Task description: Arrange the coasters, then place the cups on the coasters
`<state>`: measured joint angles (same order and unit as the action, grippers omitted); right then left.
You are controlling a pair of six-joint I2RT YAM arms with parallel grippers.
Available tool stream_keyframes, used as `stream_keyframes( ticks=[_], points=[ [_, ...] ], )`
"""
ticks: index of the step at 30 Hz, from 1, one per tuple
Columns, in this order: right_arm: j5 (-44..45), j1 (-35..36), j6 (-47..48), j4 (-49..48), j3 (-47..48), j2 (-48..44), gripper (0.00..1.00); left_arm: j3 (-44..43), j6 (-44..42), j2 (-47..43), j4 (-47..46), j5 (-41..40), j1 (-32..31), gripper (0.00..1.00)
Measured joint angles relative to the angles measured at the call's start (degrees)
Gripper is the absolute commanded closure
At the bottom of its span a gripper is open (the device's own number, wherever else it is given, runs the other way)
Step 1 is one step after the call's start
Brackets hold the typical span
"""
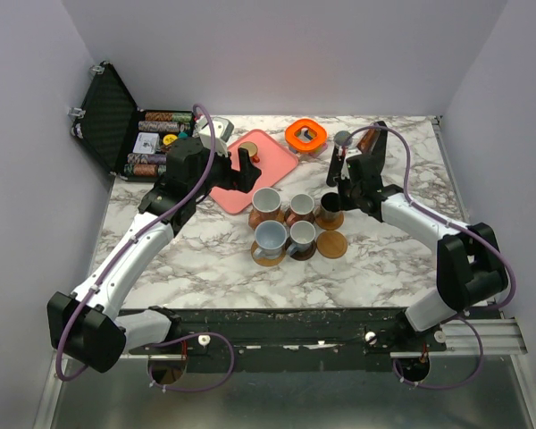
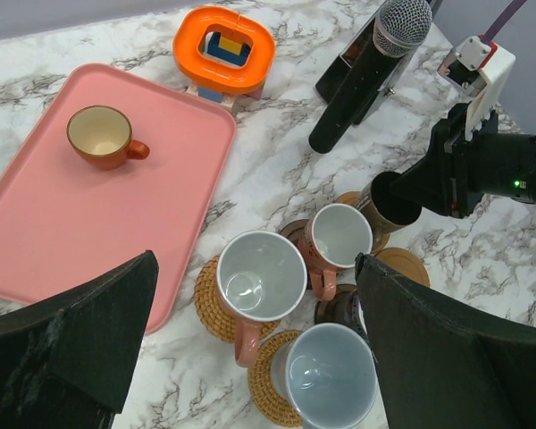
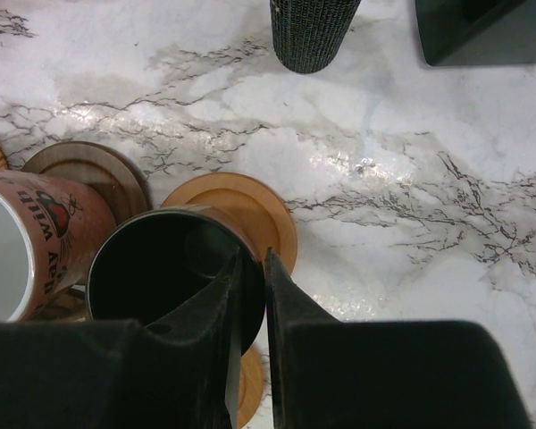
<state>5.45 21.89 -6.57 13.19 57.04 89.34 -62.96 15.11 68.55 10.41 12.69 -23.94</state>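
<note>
Over the black cup [image 3: 152, 268] rim — right gripper [image 3: 253, 261] narrowly astride, grip unclear; left gripper [image 2: 255, 268] wide open, fingers cropped.

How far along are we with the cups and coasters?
Done: four mugs sit on round coasters. In hand: right gripper pinches the dark brown mug by its rim, over a tan wooden coaster. Remaining: small orange cup on the pink tray; another tan coaster bare.
</note>
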Motion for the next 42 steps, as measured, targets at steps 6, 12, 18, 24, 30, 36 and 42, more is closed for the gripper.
stream_keyframes(
  ticks=[6, 12, 18, 24, 30, 36, 42],
  points=[
    [-1.01, 0.00, 1.75, -0.20, 0.04, 0.20, 0.85, 0.00, 0.00, 0.17, 0.00, 0.02, 0.00, 0.01],
    [-1.92, 0.00, 3.58, -0.07, 0.76, 0.81, 0.84, 0.00, 0.00, 0.42, 0.00, 0.04, 0.00, 0.01],
    [-1.95, -0.02, 4.35, 0.09, 1.33, 1.44, 0.74, 0.00, 0.00, 0.50, -0.02, 0.07, 0.00, 0.01],
    [-1.95, -0.09, 4.94, 0.46, 1.46, 2.29, 0.59, 0.00, 0.00, 0.52, -0.02, 0.09, 0.00, 0.01],
    [-1.92, -0.11, 5.07, 0.96, 1.46, 2.29, 0.43, 0.00, 0.00, 0.57, -0.02, 0.11, 0.00, 0.01],
    [-1.92, -0.11, 5.03, 1.53, 1.55, 2.21, 0.33, 0.00, -0.02, 0.81, -0.02, 0.09, 0.00, 0.01],
    [-1.92, -0.15, 4.98, 2.36, 1.90, 0.39, 0.32, 0.00, -0.02, 0.87, -0.02, 0.00, 0.00, 0.01]
  ],
)
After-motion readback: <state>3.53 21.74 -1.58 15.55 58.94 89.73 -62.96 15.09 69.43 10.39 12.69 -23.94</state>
